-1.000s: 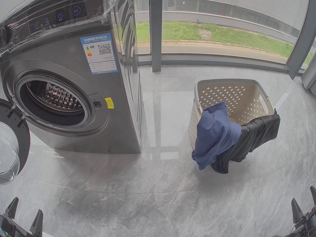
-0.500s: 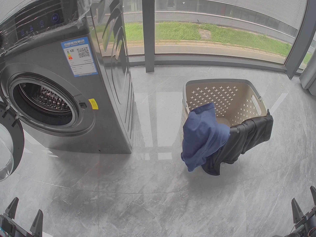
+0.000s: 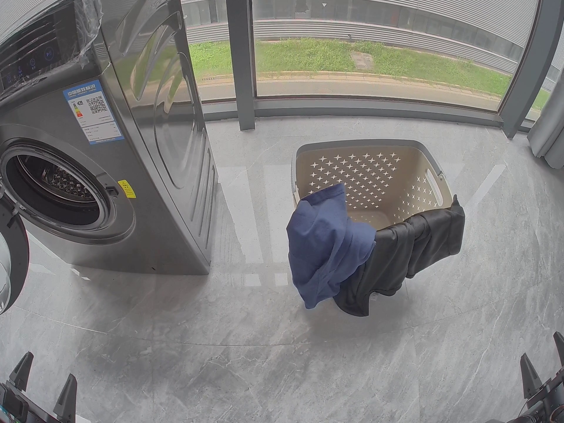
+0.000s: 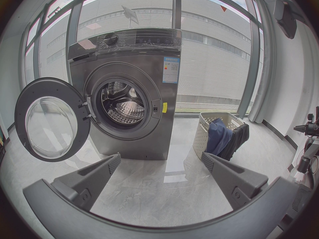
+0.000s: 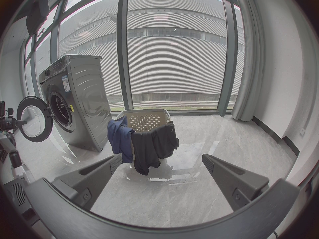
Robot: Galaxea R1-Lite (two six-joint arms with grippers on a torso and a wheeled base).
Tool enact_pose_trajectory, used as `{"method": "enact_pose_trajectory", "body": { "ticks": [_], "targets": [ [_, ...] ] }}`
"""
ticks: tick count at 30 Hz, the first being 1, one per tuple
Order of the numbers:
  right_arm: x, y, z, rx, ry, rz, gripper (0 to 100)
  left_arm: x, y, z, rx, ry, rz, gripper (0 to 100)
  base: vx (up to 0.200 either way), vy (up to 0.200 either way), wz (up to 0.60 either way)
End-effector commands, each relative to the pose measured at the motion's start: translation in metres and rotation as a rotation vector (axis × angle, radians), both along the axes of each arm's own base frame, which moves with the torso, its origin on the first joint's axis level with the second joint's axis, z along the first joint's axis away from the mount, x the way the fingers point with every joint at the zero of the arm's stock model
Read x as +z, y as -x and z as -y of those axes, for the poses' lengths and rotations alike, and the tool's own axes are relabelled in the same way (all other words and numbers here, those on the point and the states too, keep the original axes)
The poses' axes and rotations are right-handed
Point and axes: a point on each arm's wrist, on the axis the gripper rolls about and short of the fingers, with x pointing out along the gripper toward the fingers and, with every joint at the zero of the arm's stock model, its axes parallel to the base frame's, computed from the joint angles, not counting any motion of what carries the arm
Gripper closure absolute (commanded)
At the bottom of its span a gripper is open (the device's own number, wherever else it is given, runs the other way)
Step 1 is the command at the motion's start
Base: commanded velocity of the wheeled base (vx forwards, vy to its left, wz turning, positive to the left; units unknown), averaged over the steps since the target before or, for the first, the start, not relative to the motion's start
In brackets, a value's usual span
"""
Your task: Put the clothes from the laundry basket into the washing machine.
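Laundry basket point(image 3: 364, 143) bears two: blue garment point(image 3: 323, 242), black garment point(image 3: 405, 248); left gripper point(image 4: 160, 156), right gripper point(image 5: 161, 156) jaws gape empty.

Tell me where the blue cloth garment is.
Head view, centre-right: the blue cloth garment hangs over the near rim of the cream perforated laundry basket, beside the black garment.

There is one washing machine point(image 3: 153, 165), one laundry basket point(image 3: 359, 177), one blue garment point(image 3: 326, 245) and one black garment point(image 3: 405, 248).
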Motion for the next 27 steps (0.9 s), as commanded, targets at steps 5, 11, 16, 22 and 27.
{"method": "enact_pose_trajectory", "body": {
  "ticks": [5, 11, 16, 22, 27],
  "targets": [
    [-0.0052, -0.0001, 0.0, 0.0, 0.001, -0.001, 0, -0.0049, 0.0002, 0.0, 0.0, 0.001, 0.002, 0, -0.16, 0.0, 0.0],
    [-0.0052, -0.0001, 0.0, 0.002, 0.001, -0.001, 0, -0.0049, 0.0002, 0.0, 0.0, 0.001, 0.002, 0, 0.0, 0.0, 0.0],
    [-0.0052, -0.0001, 0.0, 0.002, 0.001, -0.001, 0, -0.0049, 0.0002, 0.0, 0.0, 0.001, 0.002, 0, 0.0, -0.12, 0.0],
    [-0.0052, -0.0001, 0.0, 0.002, 0.001, -0.001, 0, -0.0049, 0.0002, 0.0, 0.0, 0.001, 0.002, 0, 0.0, -0.2, 0.0],
    [-0.0052, -0.0001, 0.0, 0.002, 0.001, -0.001, 0, -0.0049, 0.0002, 0.0, 0.0, 0.001, 0.002, 0, 0.0, -0.2, 0.0]
  ]
}}
